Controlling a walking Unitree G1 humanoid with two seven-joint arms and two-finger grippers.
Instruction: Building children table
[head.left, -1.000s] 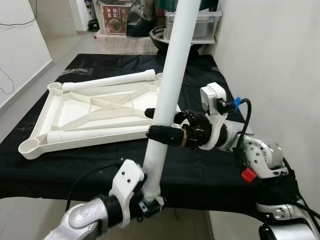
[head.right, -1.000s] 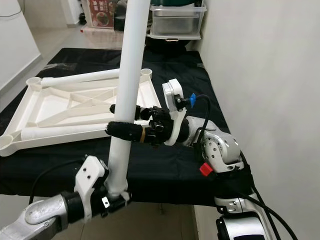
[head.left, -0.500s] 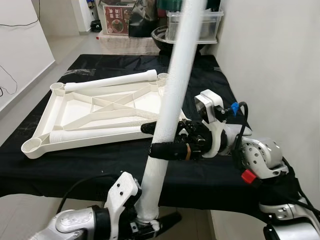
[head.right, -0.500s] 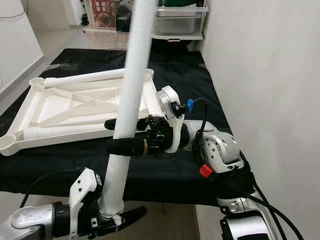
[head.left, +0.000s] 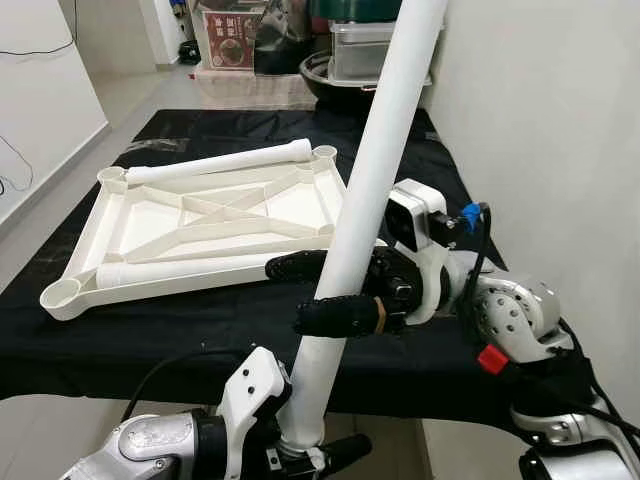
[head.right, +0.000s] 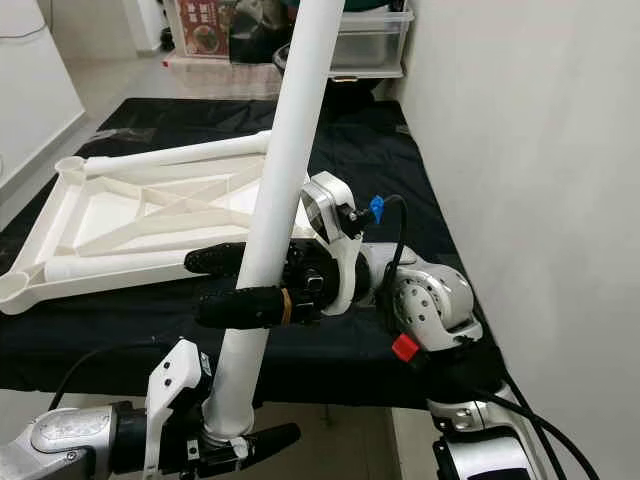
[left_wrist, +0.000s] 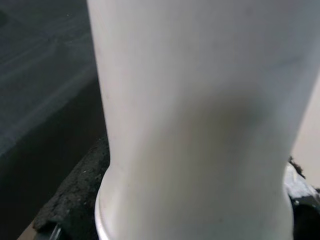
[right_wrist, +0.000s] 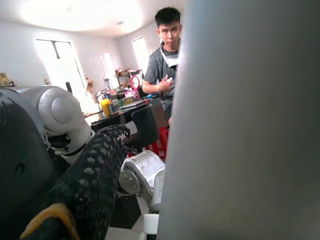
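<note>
A: Where the white table leg (head.left: 365, 190) rises in front of the head camera, its long axis runs near upright, the top tilted toward 1 o'clock and out past the upper edge, the flared foot down at 6 o'clock.

B: And the jaws?

A: The left gripper (head.left: 315, 455) clasps the leg at its foot, one black finger on each side. The right gripper (head.left: 315, 292) reaches in from 3 o'clock, forearm level above the black cloth (head.left: 200, 320); the leg passes between its two fingers at mid-length, and they straddle it. I cannot tell if they press.

B: The tabletop?

A: The white tabletop frame (head.left: 200, 225) lies upside down at 10 o'clock, with two more legs (head.left: 225, 160) lying on it.

B: Anyone about?

A: A person (right_wrist: 165, 75) stands in the right wrist view.
</note>
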